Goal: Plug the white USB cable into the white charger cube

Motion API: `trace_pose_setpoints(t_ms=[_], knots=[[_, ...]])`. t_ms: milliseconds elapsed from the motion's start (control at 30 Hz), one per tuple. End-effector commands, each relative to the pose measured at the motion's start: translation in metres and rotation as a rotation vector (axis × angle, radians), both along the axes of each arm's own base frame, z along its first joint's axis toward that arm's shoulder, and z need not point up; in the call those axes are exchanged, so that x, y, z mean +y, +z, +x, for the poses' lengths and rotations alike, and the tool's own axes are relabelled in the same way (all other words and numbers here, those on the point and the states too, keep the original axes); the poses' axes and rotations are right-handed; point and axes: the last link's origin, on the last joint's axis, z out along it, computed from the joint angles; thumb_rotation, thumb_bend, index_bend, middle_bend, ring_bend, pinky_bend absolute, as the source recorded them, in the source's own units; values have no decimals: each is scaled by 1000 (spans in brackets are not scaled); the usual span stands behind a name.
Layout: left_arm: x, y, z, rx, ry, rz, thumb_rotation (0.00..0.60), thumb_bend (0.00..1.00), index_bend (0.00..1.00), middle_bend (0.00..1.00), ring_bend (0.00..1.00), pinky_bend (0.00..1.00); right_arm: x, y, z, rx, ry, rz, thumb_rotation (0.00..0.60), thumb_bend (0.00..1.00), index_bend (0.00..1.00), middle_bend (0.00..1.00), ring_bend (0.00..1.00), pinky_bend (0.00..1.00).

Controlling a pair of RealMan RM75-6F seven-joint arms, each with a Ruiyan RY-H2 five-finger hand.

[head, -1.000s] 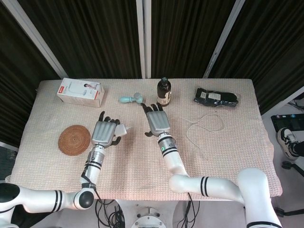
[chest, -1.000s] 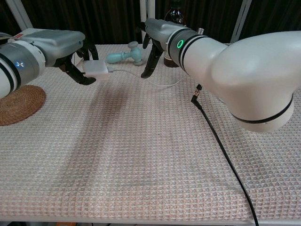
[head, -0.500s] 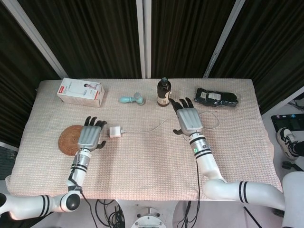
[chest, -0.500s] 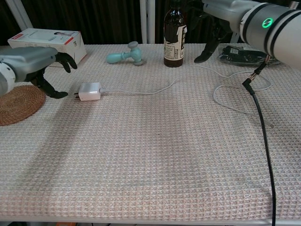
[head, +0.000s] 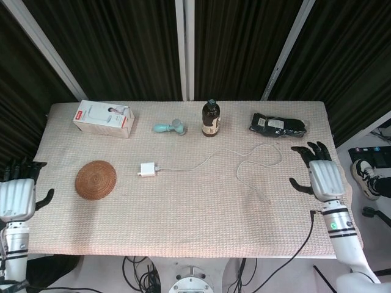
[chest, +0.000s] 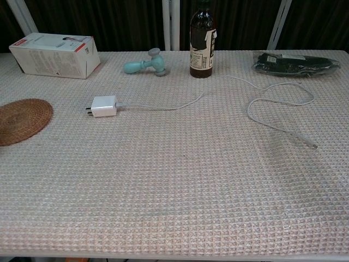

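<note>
The white charger cube [head: 146,169] [chest: 103,106] lies on the cloth left of centre, prongs pointing left. The white USB cable [head: 201,162] [chest: 163,107] joins the cube's right side, runs right, loops near the back right and ends in a free plug [chest: 314,146]. My left hand [head: 15,195] hangs off the table's left edge, fingers apart, holding nothing. Just inside the right edge, my right hand [head: 322,177] is likewise spread and empty. Neither hand shows in the chest view.
A white box [head: 104,118] [chest: 54,47], a teal tool [head: 169,127] [chest: 145,64], a brown bottle [head: 211,118] [chest: 203,41] and a black pouch [head: 278,125] [chest: 294,61] line the back. A woven coaster [head: 96,179] [chest: 22,120] lies left of the cube.
Both hands have drawn back from the middle to the table's left and right edges. The cube and cable, let go, lie still on the cloth.
</note>
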Motion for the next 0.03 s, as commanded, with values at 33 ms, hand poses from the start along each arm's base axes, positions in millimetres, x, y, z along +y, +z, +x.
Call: trace_pose_setpoints(t_ms=[33], knots=[[-42, 18, -15, 4, 26, 25, 600, 242, 240, 219, 52, 0, 41, 25, -28, -19, -38, -39, 600, 163, 207, 206, 75, 0]])
